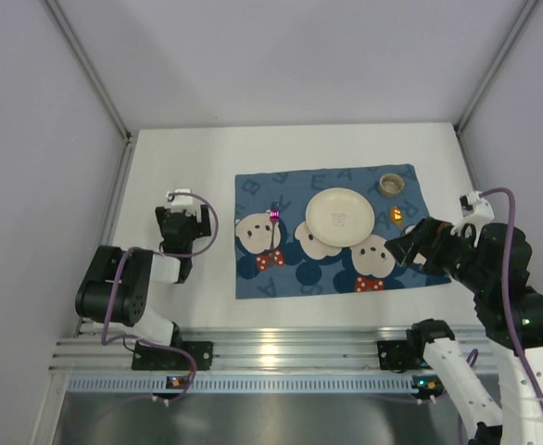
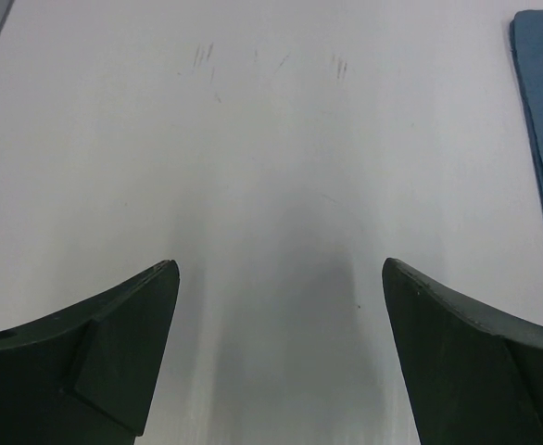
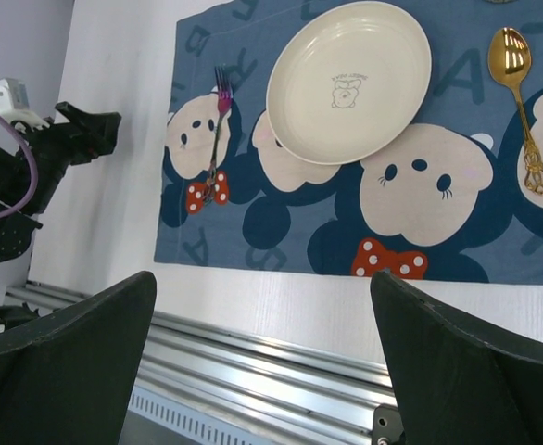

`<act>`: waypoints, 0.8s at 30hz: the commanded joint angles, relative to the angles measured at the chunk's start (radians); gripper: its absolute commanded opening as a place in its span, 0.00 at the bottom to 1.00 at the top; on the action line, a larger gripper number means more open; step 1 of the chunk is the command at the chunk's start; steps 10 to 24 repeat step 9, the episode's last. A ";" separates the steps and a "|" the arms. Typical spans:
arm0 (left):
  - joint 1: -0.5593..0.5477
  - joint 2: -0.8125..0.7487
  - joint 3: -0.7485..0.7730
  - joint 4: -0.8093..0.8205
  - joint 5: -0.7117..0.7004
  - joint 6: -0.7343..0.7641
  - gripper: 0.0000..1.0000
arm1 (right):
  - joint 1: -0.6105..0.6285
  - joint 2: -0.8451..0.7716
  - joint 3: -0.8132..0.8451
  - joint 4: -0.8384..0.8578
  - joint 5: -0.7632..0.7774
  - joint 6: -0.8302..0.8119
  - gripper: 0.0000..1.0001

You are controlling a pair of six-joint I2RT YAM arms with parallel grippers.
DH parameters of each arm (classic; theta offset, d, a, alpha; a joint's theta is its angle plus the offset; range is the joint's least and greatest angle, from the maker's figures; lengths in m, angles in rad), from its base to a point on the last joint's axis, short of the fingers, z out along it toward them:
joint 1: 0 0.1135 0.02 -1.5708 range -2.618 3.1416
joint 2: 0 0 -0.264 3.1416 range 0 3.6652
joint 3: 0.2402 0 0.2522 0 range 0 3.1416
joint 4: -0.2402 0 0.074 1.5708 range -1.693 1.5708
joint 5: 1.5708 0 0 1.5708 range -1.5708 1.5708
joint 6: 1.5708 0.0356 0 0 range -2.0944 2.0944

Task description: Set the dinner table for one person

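The white surface (image 1: pixel 179 158) spreads under both arms. A blue mat (image 1: pixel 295 190) lies flat on it, right of centre. A cream plate (image 1: pixel 340 217) sits mid-mat. A fork (image 1: pixel 274 227) lies at the plate's 9 o'clock, apart from it. A gold spoon (image 1: pixel 397 216) lies at its 3 o'clock, and a small bowl (image 1: pixel 391 184) stands at its 1 o'clock, near the mat's far corner. The left claw (image 2: pixel 279 269) hangs released over bare surface at the mat's 9 o'clock, grasping nothing. The right claw (image 3: pixel 262 274) is likewise spread wide and empty, above the mat's edge at 4 o'clock.
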 commanded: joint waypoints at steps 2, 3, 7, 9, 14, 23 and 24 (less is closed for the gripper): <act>0.063 0.025 -0.012 0.175 0.039 -0.044 0.97 | 0.009 -0.014 -0.014 0.040 -0.023 0.017 1.00; 0.079 0.025 -0.030 0.203 0.071 -0.052 0.98 | 0.009 -0.014 -0.017 0.046 -0.027 0.018 1.00; 0.094 0.044 -0.047 0.237 0.130 -0.043 0.99 | 0.009 -0.023 -0.043 0.084 -0.044 0.031 1.00; 0.094 0.042 -0.050 0.245 0.130 -0.041 0.98 | 0.009 -0.017 -0.045 0.105 -0.046 0.046 1.00; 0.094 0.042 -0.050 0.245 0.130 -0.041 0.98 | 0.009 -0.017 -0.045 0.105 -0.046 0.046 1.00; 0.094 0.042 -0.050 0.245 0.130 -0.041 0.98 | 0.009 -0.017 -0.045 0.105 -0.046 0.046 1.00; 0.094 0.042 -0.050 0.245 0.130 -0.041 0.98 | 0.009 -0.017 -0.045 0.105 -0.046 0.046 1.00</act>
